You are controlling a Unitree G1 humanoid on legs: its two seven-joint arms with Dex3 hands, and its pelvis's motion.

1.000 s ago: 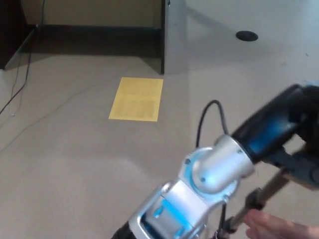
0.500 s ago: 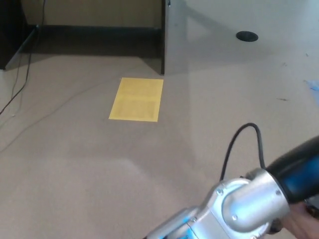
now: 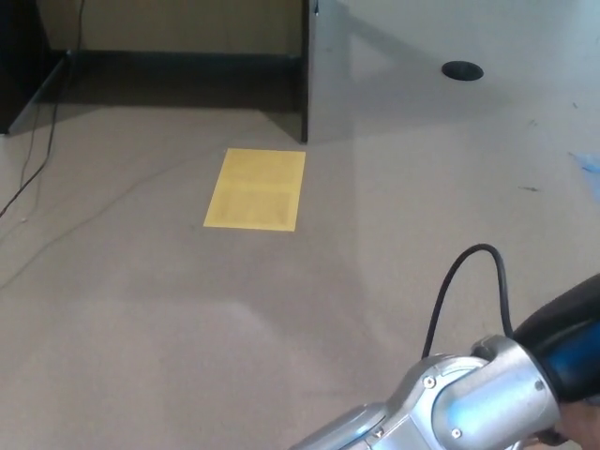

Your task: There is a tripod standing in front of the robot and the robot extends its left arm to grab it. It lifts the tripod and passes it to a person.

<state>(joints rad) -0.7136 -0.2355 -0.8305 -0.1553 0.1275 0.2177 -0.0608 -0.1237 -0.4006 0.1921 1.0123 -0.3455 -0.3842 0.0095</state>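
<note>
The tripod does not show anywhere in the head view, so its place, its long axis and which way it lies from the robot hand cannot be read here; if it is near at all, it would be off the lower right edge, where the arm leaves the picture. What does show is one robot arm [image 3: 469,403], a silver jointed section with a black and blue shell beyond it, crossing the bottom right corner and running out past the right edge, with a black cable [image 3: 464,281] looping up over it. By its silver base rising from the bottom edge and reaching rightward, it is probably the left arm stretched across, though that is a judgement. Neither robot hand is in the picture, so how far either is open, and whether either has hold of anything, cannot be told. At the very corner a small pale patch [image 3: 586,429] could be part of a person's hand, but it is too cut off to be sure. The floor [image 3: 187,328] is bare beige carpet with a yellow rectangle [image 3: 255,188] lying flat on it, a dark panel edge [image 3: 305,70] behind, thin wires [image 3: 37,159] trailing at the left, and a round black floor port [image 3: 462,69] at top right; nothing stands near the arm.
</note>
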